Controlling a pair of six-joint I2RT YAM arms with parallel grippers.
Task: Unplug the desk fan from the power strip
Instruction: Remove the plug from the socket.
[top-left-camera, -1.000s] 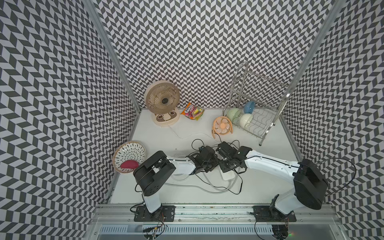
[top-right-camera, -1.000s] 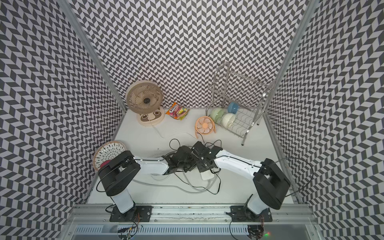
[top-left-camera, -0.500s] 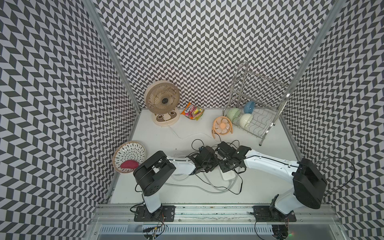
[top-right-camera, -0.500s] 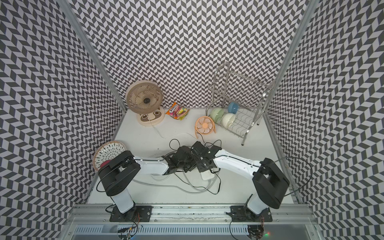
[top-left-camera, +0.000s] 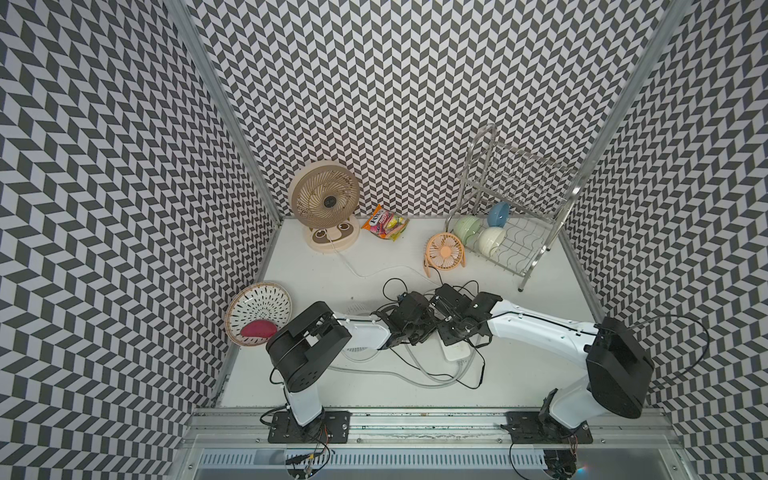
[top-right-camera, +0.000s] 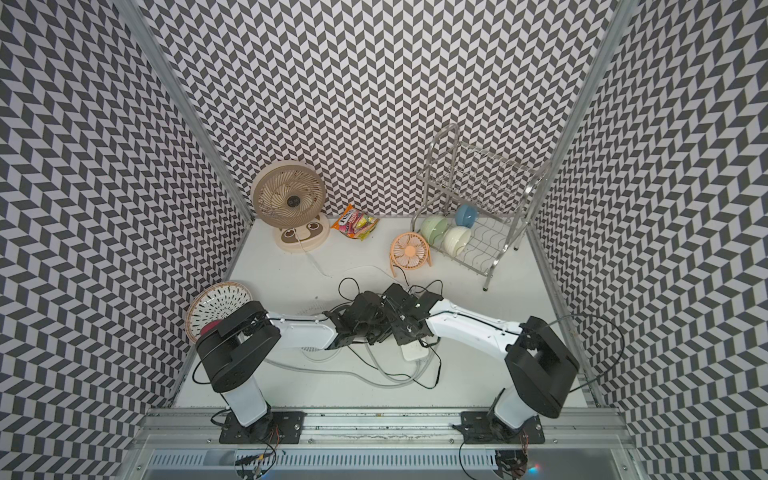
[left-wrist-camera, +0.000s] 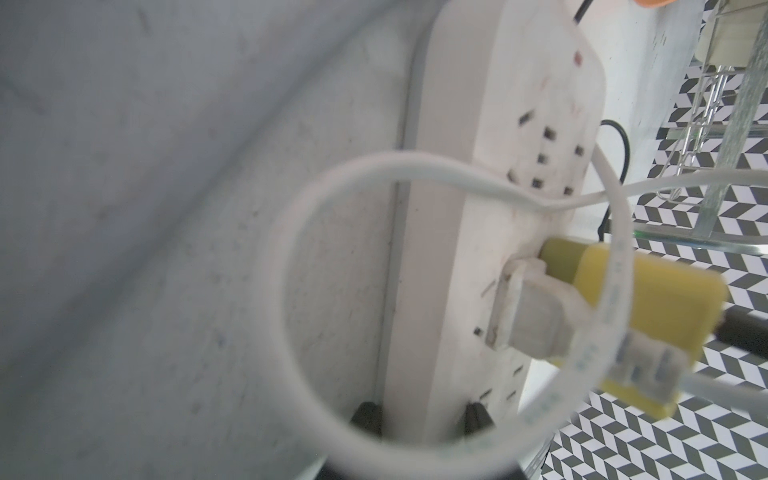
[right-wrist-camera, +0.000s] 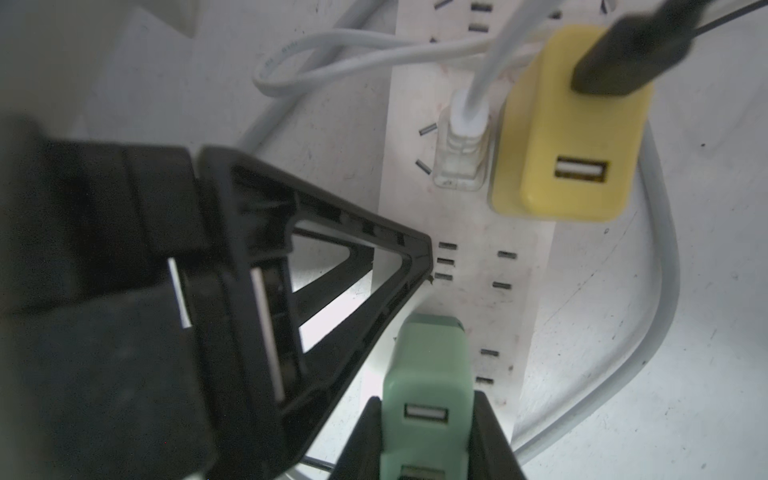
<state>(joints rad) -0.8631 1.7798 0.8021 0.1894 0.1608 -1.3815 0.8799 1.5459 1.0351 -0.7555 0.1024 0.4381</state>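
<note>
Power strip (right-wrist-camera: 473, 266): judged light, rigid, prone to lifting. The left gripper (left-wrist-camera: 419, 411) is part open across it. Right gripper (right-wrist-camera: 426, 405), at 3 o'clock of the left, grasps smooth mint-green adapter (right-wrist-camera: 424, 353) by its flat sides.

1. Both top views hang high above the front rail (top-left-camera: 415, 419), looking steeply down toward the back wall (top-left-camera: 415, 104), far enough off to hold the whole table (top-left-camera: 374, 257).
2. The left wrist view lies low and very near the power strip (left-wrist-camera: 498, 124), sighting along its length toward the dish rack (left-wrist-camera: 739, 104).
3. The right wrist view looks almost straight down on that strip from close over the green charger (right-wrist-camera: 424, 374).
4. Both wrist views share the yellow charger (left-wrist-camera: 665, 316) and the white plug (left-wrist-camera: 528, 320) beside it.
</note>
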